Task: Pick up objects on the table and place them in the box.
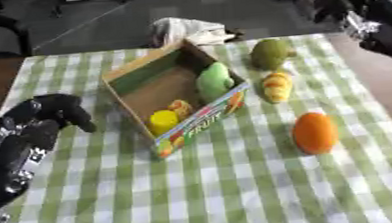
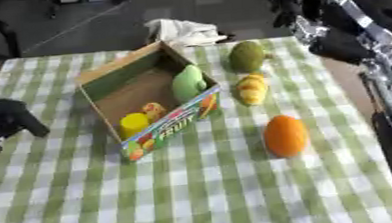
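The left hand (image 1: 55, 110) hovers left of the box (image 1: 148, 69), fingers curled under, holding nothing. Inside the box sit a green piece (image 1: 214, 80), a yellow one (image 1: 162, 119) and a small orange one (image 1: 180, 107). Right of the box lie an olive-green fruit (image 1: 270, 53), a yellow-orange piece (image 1: 277, 86) and an orange fruit (image 1: 314, 132). The right arm (image 2: 355, 25) rises beyond the box's far right; I cannot tell its fingers.

looks like a lab or workshop: a checked tablecloth (image 1: 241, 190) laid as a test surface, bare grey floor (image 1: 218, 6) along the top, dark equipment (image 2: 351, 26) upper right.

Black left hand (image 1: 55, 110), black arms with silver joints.
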Robot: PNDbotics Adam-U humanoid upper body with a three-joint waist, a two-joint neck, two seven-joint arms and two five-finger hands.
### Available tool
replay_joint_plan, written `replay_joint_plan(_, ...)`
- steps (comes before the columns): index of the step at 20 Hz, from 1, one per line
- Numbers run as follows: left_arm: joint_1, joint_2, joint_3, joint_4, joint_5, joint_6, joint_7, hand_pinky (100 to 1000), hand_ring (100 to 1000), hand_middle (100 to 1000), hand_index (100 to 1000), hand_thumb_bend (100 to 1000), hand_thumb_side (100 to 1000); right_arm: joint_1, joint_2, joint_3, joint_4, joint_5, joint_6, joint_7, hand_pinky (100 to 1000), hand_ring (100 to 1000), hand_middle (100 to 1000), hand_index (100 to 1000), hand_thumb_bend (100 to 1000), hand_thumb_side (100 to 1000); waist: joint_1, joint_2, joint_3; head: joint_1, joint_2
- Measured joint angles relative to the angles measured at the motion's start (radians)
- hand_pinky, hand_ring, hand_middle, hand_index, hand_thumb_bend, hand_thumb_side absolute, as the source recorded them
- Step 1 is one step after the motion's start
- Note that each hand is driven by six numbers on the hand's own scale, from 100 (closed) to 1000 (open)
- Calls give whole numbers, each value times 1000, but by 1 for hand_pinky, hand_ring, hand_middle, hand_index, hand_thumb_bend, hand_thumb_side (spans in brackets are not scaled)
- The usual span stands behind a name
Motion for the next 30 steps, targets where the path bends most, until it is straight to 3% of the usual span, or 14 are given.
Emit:
replay_joint_plan(5, 21, -56, -6, 0, -10, 39, -7, 655, 575, 573, 778, 100, 645, -143, -7, -20, 291, 187, -42, -26, 757, 686, 734, 941, 100, 357, 2, -3, 25, -35, 8)
replay_joint_plan(7, 24, -71, -11, 0, -15, 55, -12, 655, 575, 572, 777, 100, 654, -173, -7, -37, 385, 275, -61, -39, 783, 736, 774, 951, 100, 293, 0, -3, 31, -49, 8)
replay_joint_plan(8, 27, -76, -13, 0, -18, 62, -15, 655, 574, 571, 776, 100, 660, -182, -7, -44, 425, 317, -72, -43, 803, 768, 795, 957, 100, 196, -2, -4, 32, -55, 8)
replay_joint_plan(9, 30, -80, -13, 0, -22, 69, -18, 655, 574, 570, 775, 100, 664, -187, -7, -50, 459, 359, -82, -43, 812, 781, 803, 959, 100, 234, -4, -4, 33, -59, 8)
replay_joint_plan(10, 31, -83, -15, 0, -26, 75, -20, 655, 574, 570, 774, 100, 670, -190, -7, -55, 491, 400, -93, -39, 824, 800, 817, 962, 100, 216, -6, -5, 33, -63, 9)
replay_joint_plan(14, 39, -91, -22, 0, -43, 99, -34, 655, 575, 570, 772, 100, 685, -186, -14, -62, 562, 525, -138, 0, 852, 830, 840, 971, 100, 198, -15, -10, 36, -69, 9)
replay_joint_plan(19, 47, -98, -25, 0, -64, 116, -46, 655, 575, 570, 774, 100, 693, -136, -52, -36, 560, 588, -219, 105, 875, 853, 857, 972, 100, 225, -19, -13, 33, -69, 11)
replay_joint_plan(22, 49, -98, -25, 0, -72, 123, -50, 655, 576, 571, 774, 100, 699, -103, -81, -10, 540, 599, -261, 177, 886, 864, 865, 974, 100, 505, -23, -16, 32, -69, 16)
replay_joint_plan(23, 51, -98, -25, 0, -74, 125, -51, 655, 576, 571, 774, 100, 697, -90, -89, -1, 536, 605, -272, 200, 888, 867, 866, 976, 100, 531, -24, -16, 31, -69, 16)
replay_joint_plan(25, 54, -98, -25, 0, -78, 129, -54, 655, 577, 571, 774, 100, 702, -67, -101, 17, 530, 616, -288, 238, 892, 870, 869, 977, 100, 727, -24, -16, 31, -69, 16)
replay_joint_plan(30, 56, -98, -25, 0, -87, 133, -55, 654, 577, 571, 775, 100, 705, -20, -117, 58, 509, 625, -281, 255, 894, 867, 865, 975, 100, 932, -24, -16, 30, -68, 16)
